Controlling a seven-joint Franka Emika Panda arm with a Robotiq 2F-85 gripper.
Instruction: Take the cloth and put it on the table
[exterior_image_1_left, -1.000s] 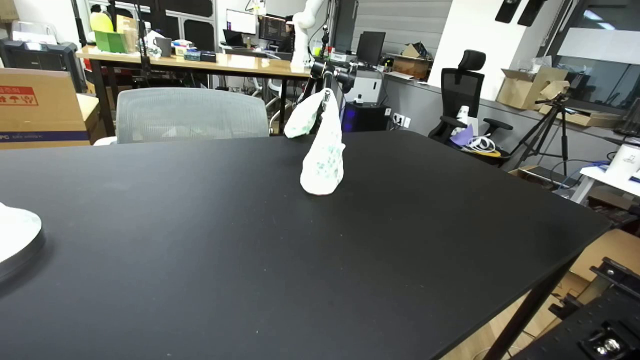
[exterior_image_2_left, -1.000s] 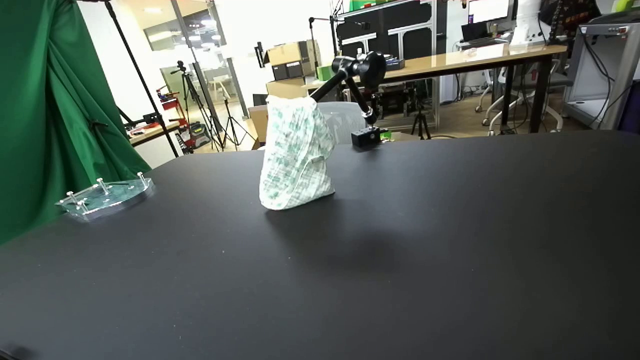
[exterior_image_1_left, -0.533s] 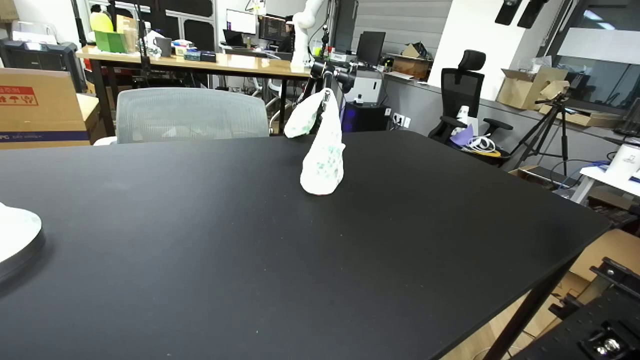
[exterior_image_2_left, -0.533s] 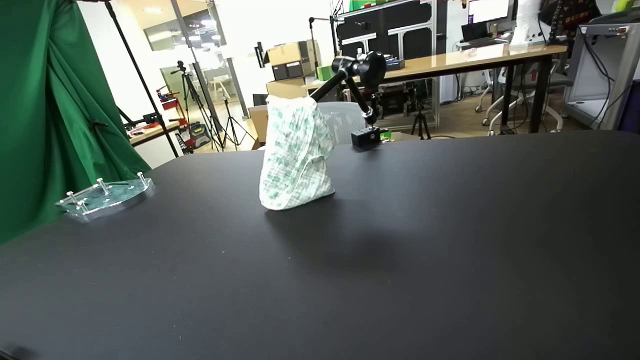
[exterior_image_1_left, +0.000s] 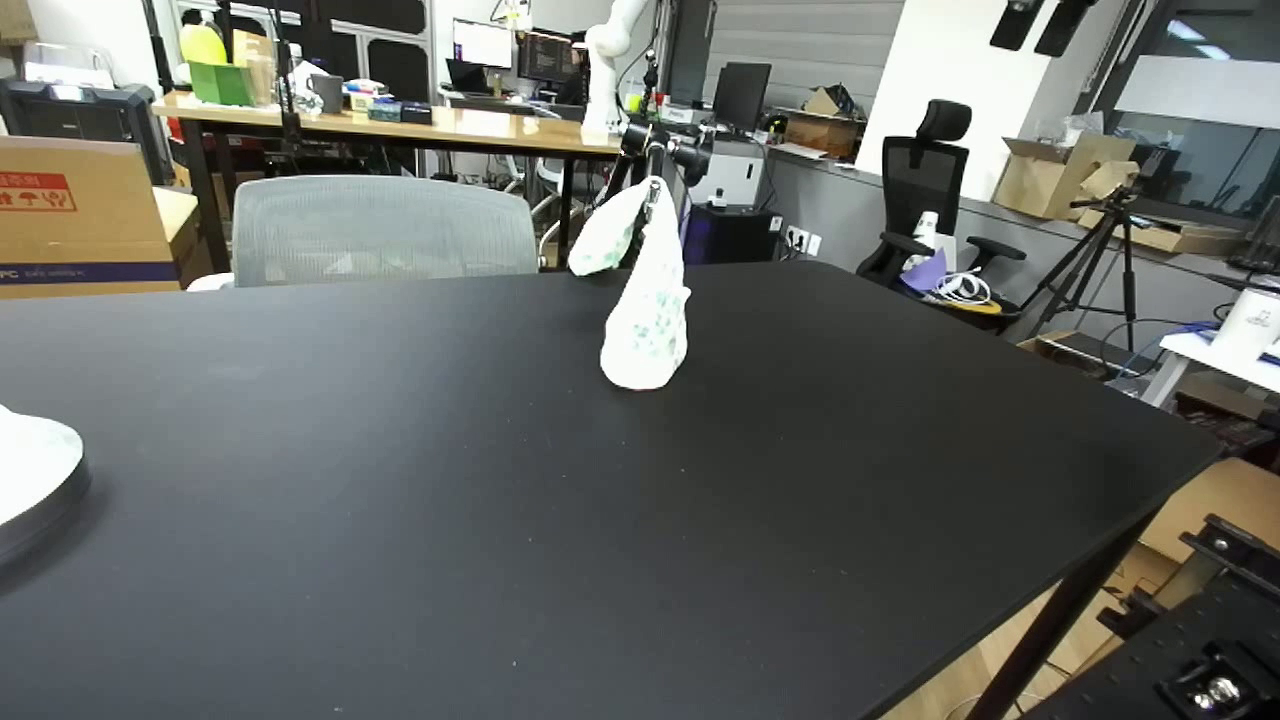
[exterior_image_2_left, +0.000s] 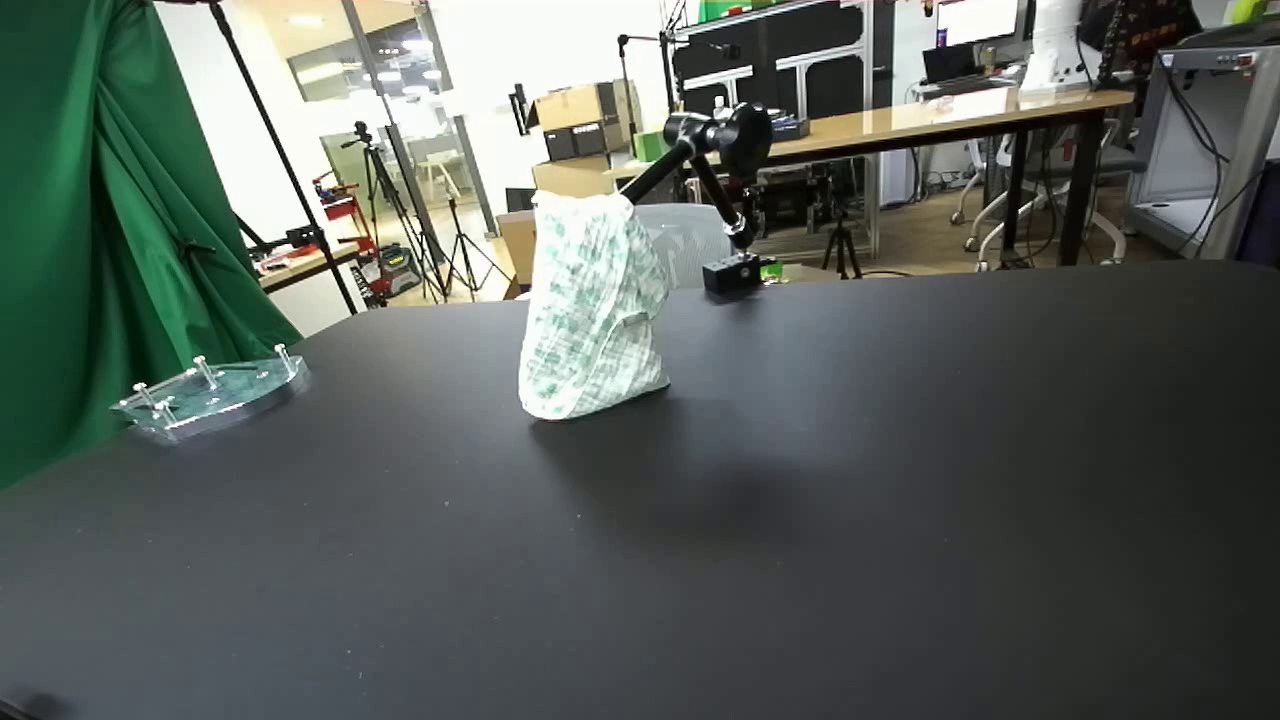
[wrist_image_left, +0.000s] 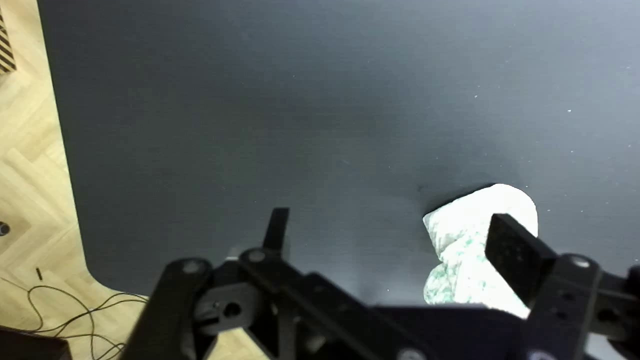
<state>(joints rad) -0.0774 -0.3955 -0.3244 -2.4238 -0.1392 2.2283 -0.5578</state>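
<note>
A white cloth with green print hangs draped over a black jointed stand in both exterior views, as seen from the cloth (exterior_image_1_left: 645, 330) and the cloth (exterior_image_2_left: 590, 300). Its lower edge comes down close to the black table (exterior_image_2_left: 800, 600); whether they touch I cannot tell. In the wrist view my gripper (wrist_image_left: 392, 215) is open above the tabletop (wrist_image_left: 200, 125), nothing between its fingers. Below and behind the right finger (wrist_image_left: 520, 255) lies the cloth (wrist_image_left: 465, 250), partly hidden by that finger and the gripper body.
The stand's arm (exterior_image_2_left: 690, 140) rises beside the cloth, above a small black block (exterior_image_2_left: 732, 273). A clear plate with upright bolts (exterior_image_2_left: 215, 395) lies on the table. Behind the table is a grey chair (exterior_image_1_left: 385, 230). The table's edge borders wooden floor (wrist_image_left: 35, 150).
</note>
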